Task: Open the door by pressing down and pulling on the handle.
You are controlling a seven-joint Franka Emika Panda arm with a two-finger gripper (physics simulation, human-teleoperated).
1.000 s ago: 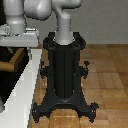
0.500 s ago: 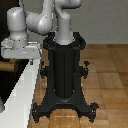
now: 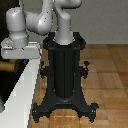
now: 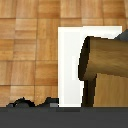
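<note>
Your arm [image 3: 30, 22] is still at the exterior view's left, lower than earlier, wrist now sitting over the white door frame [image 3: 22, 92]. Handle [image 4: 102, 57] is at the right of the wrist view, just beside the frame edge. Jaws: can't tell. Wood floor [image 3: 107, 75] beyond the pedestal [image 3: 64, 75] is showing open.
</note>
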